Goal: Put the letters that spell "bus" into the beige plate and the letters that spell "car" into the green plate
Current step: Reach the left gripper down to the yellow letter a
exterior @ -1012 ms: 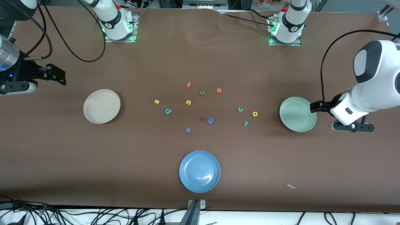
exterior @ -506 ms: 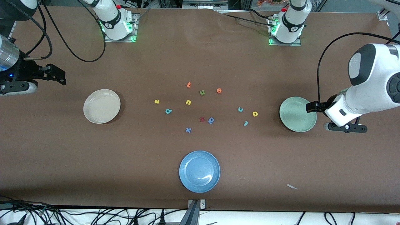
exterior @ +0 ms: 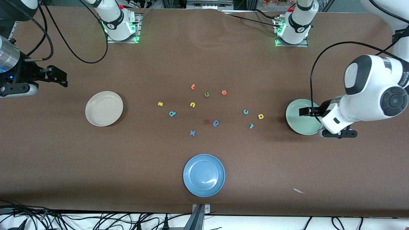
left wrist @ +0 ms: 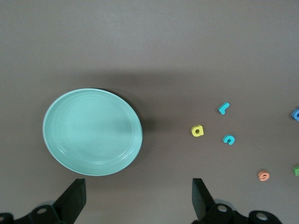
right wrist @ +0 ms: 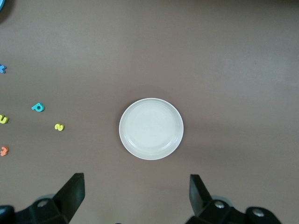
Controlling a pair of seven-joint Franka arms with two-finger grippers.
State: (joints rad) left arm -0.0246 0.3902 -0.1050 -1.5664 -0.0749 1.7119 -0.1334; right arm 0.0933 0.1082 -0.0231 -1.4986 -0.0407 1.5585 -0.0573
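The beige plate (exterior: 104, 108) (right wrist: 151, 129) lies toward the right arm's end of the table and holds nothing. The green plate (exterior: 300, 116) (left wrist: 92, 131), also bare, lies toward the left arm's end. Yellow "s" (exterior: 160, 103), teal "b" (exterior: 172, 113) and yellow "u" (exterior: 192, 104) lie on the cloth mid-table. Teal "c" (exterior: 245, 111), yellow "a" (exterior: 261, 116) and teal "r" (exterior: 251, 126) lie closer to the green plate. My left gripper (left wrist: 138, 186) hangs open over that plate's rim at the left arm's end, holding nothing. My right gripper (right wrist: 135, 186) hangs open and waits high above the table's right-arm end.
A blue plate (exterior: 204, 175) sits near the table's front edge. Among the letters lie a green "u" (exterior: 206, 94), two orange letters (exterior: 193, 86) (exterior: 224, 92), a red one (exterior: 207, 121), a blue round one (exterior: 216, 123) and a blue "x" (exterior: 192, 133). A paper scrap (exterior: 298, 191) lies near the front.
The left arm has swung in from the table's end until its gripper is over the green plate's rim. The right arm and all letters have stayed put.
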